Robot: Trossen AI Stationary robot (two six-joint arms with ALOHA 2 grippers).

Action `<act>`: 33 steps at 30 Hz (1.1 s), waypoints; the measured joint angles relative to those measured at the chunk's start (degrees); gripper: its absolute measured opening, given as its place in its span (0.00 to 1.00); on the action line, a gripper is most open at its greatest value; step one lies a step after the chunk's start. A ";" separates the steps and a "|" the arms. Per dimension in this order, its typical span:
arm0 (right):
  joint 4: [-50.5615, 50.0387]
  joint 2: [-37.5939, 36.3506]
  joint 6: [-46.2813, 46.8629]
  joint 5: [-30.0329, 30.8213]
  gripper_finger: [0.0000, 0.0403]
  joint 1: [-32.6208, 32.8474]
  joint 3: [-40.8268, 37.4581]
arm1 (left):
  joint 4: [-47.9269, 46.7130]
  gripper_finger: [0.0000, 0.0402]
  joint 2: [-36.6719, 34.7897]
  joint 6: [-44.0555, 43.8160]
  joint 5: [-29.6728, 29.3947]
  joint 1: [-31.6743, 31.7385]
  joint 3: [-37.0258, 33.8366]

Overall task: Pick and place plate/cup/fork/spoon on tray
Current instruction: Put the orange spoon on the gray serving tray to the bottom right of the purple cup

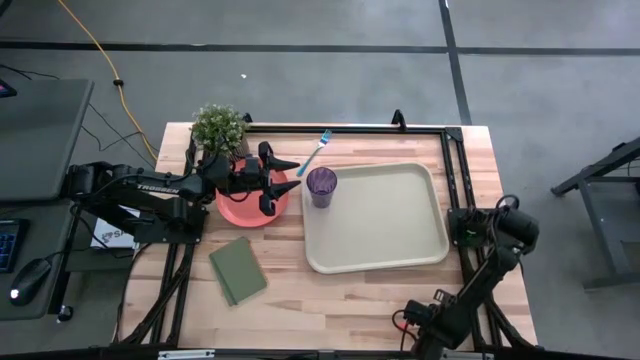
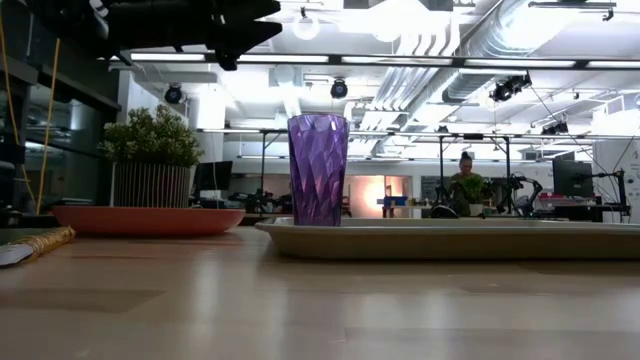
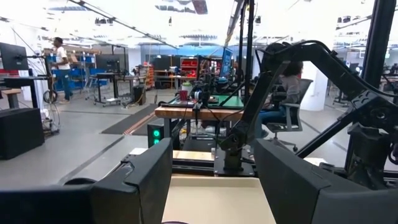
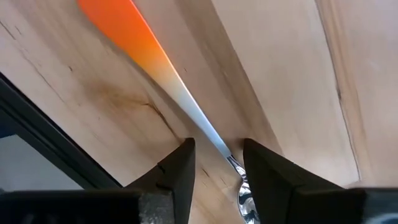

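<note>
surface (image 1: 330,295): light wood
tray (image 1: 385,245): right of centre
plate (image 1: 240,212): left of tray
green pad (image 1: 238,270): nearer the front
fork (image 1: 315,152): far edge
potted plant (image 1: 219,128): far left
spoon (image 4: 161,62): flat on the wood

The purple cup (image 1: 321,186) stands upright in the beige tray's (image 1: 385,255) corner; beside it lies the orange-red plate (image 1: 240,209). Blue-handled fork (image 1: 317,150) lies beyond; orange-handled spoon (image 4: 180,93) lies on the counter.

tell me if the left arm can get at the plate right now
Probably yes. The left gripper hangs open directly over the plate, with nothing lying on it. The cup already stands on the tray, clear of the way down.
</note>
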 joint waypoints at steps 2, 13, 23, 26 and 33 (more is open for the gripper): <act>1.21 -0.03 -0.91 -0.76 0.23 -0.11 -1.15 | -0.13 0.52 0.00 0.00 -0.01 0.00 0.00; -3.69 0.32 -8.58 -0.51 0.01 -1.21 0.47 | -0.21 0.52 0.00 0.00 -0.01 0.00 0.00; -28.33 0.54 -28.55 15.60 0.00 -7.58 15.26 | -0.30 0.52 0.00 -0.48 0.01 0.02 0.00; -33.30 0.21 -41.66 18.89 0.00 -10.34 20.30 | -0.95 0.52 0.00 -1.15 0.64 -0.12 0.00; -41.46 0.01 -65.42 22.02 0.00 -19.45 22.50 | -3.26 0.52 0.06 -7.89 11.78 -0.37 0.00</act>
